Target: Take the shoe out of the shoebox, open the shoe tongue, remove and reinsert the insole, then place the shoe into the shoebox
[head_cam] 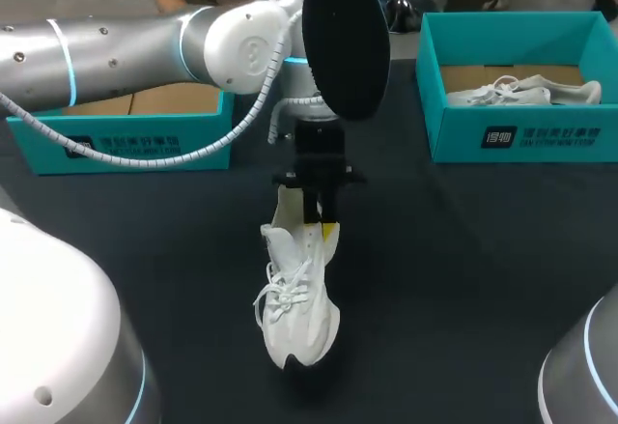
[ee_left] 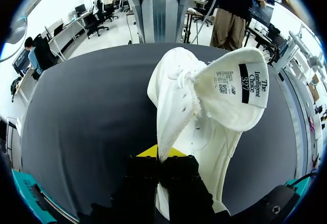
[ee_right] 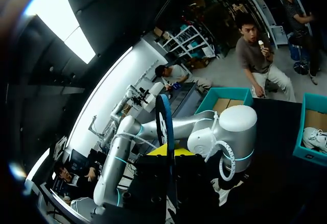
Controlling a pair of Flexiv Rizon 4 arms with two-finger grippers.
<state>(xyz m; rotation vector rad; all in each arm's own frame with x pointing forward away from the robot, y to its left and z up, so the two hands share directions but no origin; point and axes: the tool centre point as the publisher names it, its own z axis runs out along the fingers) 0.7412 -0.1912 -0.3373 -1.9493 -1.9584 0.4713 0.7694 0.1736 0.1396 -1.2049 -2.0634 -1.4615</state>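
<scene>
A white shoe (head_cam: 294, 308) hangs just above the dark table with its toe toward the front edge. My left gripper (head_cam: 320, 219) holds its heel end and is shut on the collar edge. In the left wrist view the collar cloth runs up between the left gripper (ee_left: 162, 155) fingers, and the tongue (ee_left: 235, 89) is folded out with its label showing. A black insole (head_cam: 344, 38) hangs high above the table, out of the shoe. In the right wrist view the insole (ee_right: 164, 124) stands edge-on, and my right gripper (ee_right: 164, 152) is shut on it.
A teal shoebox (head_cam: 126, 139) stands at the back left, partly behind my left arm (head_cam: 145, 47). A second teal shoebox (head_cam: 521, 139) at the back right holds another white shoe (head_cam: 526, 91). Bare dark table lies on both sides of the shoe.
</scene>
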